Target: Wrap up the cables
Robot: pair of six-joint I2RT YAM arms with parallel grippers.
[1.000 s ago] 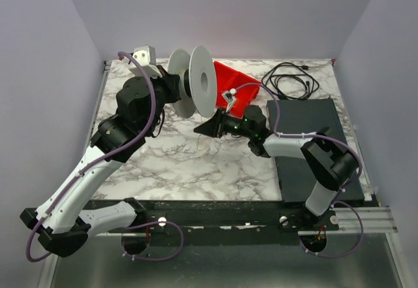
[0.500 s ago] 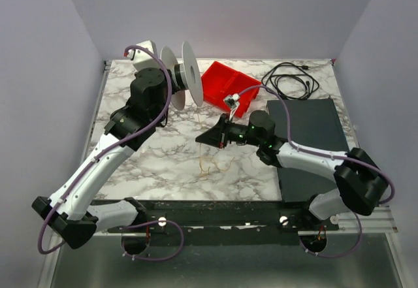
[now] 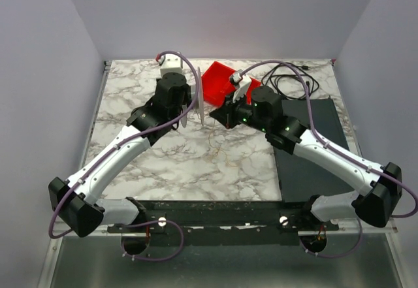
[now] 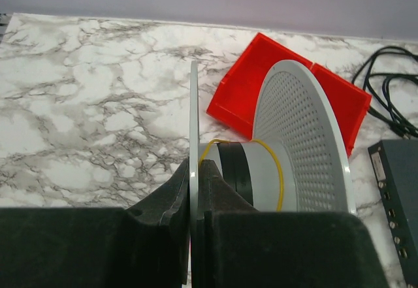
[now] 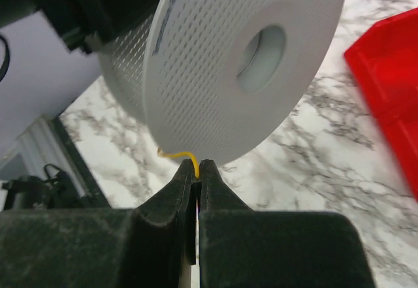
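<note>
The white spool (image 4: 307,138) has perforated flanges, and a turn of thin yellow cable (image 4: 281,183) lies round its grey hub. My left gripper (image 4: 194,165) is shut on the edge of the spool's near flange and holds the spool (image 3: 200,108) edge-on above the table. Just right of the spool, my right gripper (image 3: 219,117) is shut on the yellow cable (image 5: 176,154). In the right wrist view its tips (image 5: 198,164) pinch the strand just below the flange (image 5: 248,59). A faint loose length of cable (image 3: 215,147) trails on the marble below.
A red bin (image 3: 219,82) stands just behind the spool. A coil of black cord (image 3: 294,79) lies at the back right. A dark flat box (image 3: 307,144) sits under the right arm. Purple walls enclose the marble table (image 3: 130,98).
The left arm swung the spool rightward and turned it edge-on. The right gripper moved back toward the spool and closed on the yellow cable, lifting most of the loose tangle.
</note>
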